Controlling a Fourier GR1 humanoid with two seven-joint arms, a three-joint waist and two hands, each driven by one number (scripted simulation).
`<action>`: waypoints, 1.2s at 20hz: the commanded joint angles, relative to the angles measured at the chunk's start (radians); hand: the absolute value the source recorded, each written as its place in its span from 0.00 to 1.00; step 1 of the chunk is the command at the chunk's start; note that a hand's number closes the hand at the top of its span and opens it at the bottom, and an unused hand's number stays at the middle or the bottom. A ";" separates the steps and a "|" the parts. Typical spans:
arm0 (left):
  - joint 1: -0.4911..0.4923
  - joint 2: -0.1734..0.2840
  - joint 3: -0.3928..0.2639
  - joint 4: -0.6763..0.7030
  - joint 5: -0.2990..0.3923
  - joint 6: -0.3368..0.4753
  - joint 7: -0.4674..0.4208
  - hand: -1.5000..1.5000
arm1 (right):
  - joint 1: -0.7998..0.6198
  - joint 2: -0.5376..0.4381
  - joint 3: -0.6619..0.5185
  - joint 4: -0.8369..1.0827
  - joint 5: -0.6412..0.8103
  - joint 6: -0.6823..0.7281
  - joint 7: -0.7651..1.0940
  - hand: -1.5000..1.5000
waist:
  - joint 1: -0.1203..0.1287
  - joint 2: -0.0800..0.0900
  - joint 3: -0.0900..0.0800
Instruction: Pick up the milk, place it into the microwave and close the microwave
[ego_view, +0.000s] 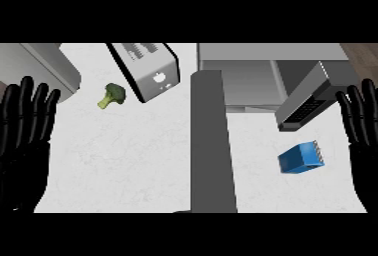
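Milk (301, 159) is sitting untouched on counter (133, 160) nr right edge, just right of microwave's (244, 80) open door (306, 102). Both hands, left (26, 120) & right (362, 120), are being held wide, nothing gripped. Pick, place, close all pending.

Open microwave door (214, 145) splits counter (125, 165); wide bare room left (broccoli (111, 95) far back), narrower right.

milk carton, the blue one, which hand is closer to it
Right. The right hand rests open at the view's right edge, just beyond the milk carton. The left hand rests at the left edge, across the counter.
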 joint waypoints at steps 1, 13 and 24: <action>0.010 -0.010 0.006 0.022 0.014 -0.018 -0.050 0.00 | 0.008 -0.005 -0.003 -0.027 -0.020 0.033 0.002 0.00 | 0.007 0.020 0.010; 0.093 0.055 0.153 0.107 0.183 -0.137 -0.039 0.00 | 0.120 -0.158 -0.099 -0.236 -0.402 0.279 0.195 0.00 | 0.007 0.019 0.010; 0.225 0.110 0.295 -0.055 0.371 -0.246 0.068 0.00 | 0.249 -0.077 -0.137 -0.181 -0.250 0.335 0.105 0.00 | 0.011 0.019 0.011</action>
